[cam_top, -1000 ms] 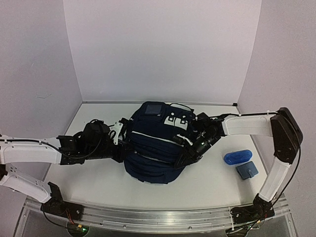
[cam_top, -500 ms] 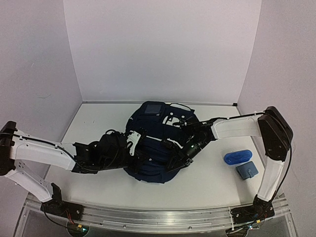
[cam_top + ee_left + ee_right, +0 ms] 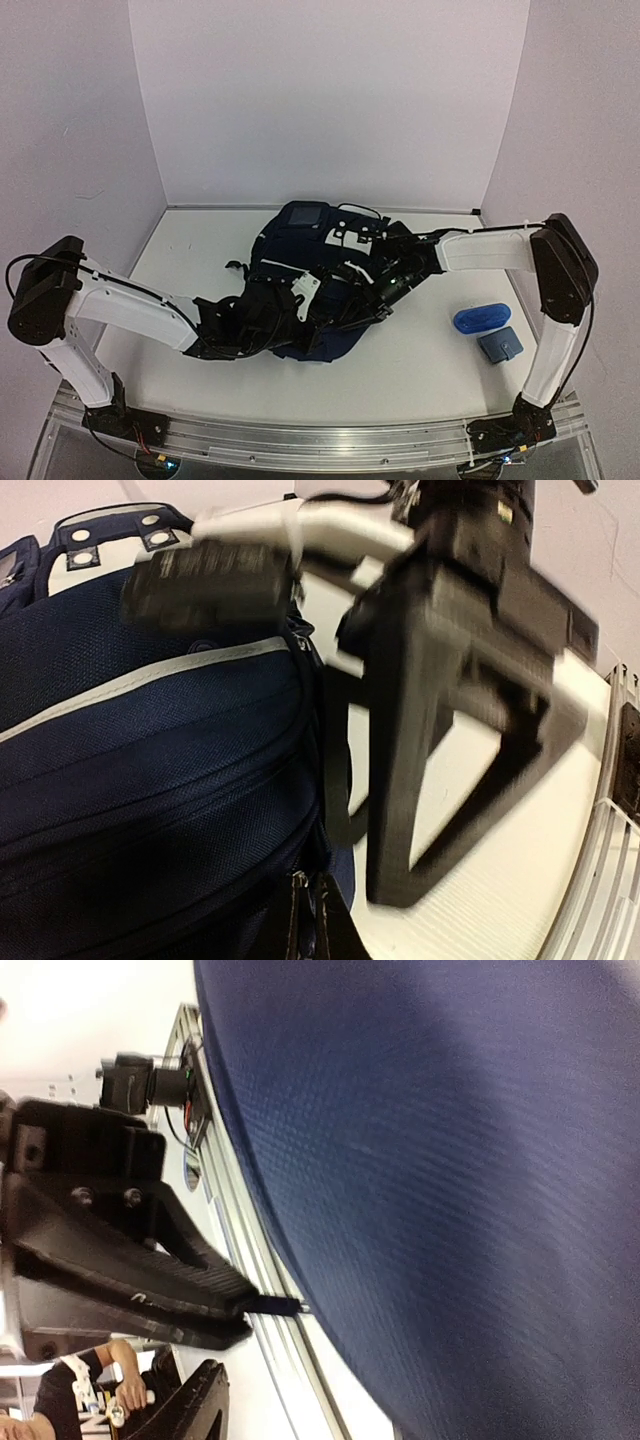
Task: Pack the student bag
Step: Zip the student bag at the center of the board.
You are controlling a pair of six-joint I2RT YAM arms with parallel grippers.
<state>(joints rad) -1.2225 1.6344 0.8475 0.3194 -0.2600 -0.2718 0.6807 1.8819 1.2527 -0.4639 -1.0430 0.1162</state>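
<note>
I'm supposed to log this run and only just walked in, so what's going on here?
A two-armed robot is working on the navy student bag lying on the table. Its left hand is closed at the bag's front edge; its right hand, open, is close beside it. A blue case and small pouch lie apart, to the right.

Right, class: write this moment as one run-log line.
student bag: on table | left gripper: shut, at bag | right gripper: open, at bag | blue case, pouch: outside bag
</note>
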